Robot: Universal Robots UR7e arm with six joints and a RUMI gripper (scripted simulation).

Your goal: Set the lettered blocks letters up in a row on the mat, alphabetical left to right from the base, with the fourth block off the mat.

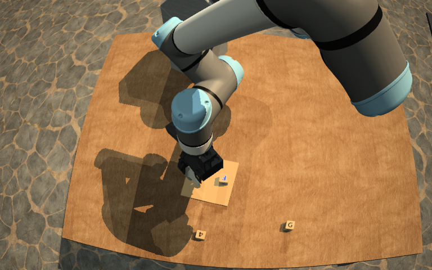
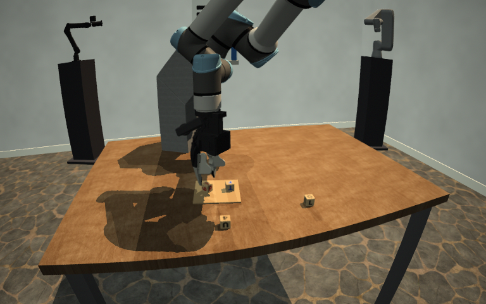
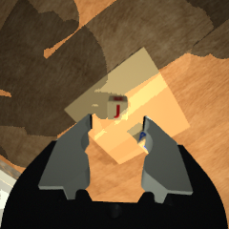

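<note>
My gripper [image 1: 197,183] [image 2: 207,180] [image 3: 117,115] is partly open and empty, low above the J block. The J block [image 2: 207,187] [image 3: 117,108], with a red letter, sits on the light wooden mat [image 1: 219,198] [image 2: 234,199] [image 3: 167,114]; the gripper hides it in the top view. The F block [image 1: 223,179] [image 2: 230,186] [image 3: 142,140], with a blue letter, is on the mat with a gap to J, partly behind a finger in the wrist view. The G block [image 1: 289,225] [image 2: 309,200] and the 4 block [image 1: 200,235] [image 2: 224,222] stand on the table, off the mat.
The wooden table [image 1: 334,159] [image 2: 322,161] [image 3: 210,95] extends around the mat. The 4 block is near the table's edge facing the top and exterior views. A grey angular column [image 2: 171,118] stands at the back edge, behind the arm. Arm shadows cover part of the mat.
</note>
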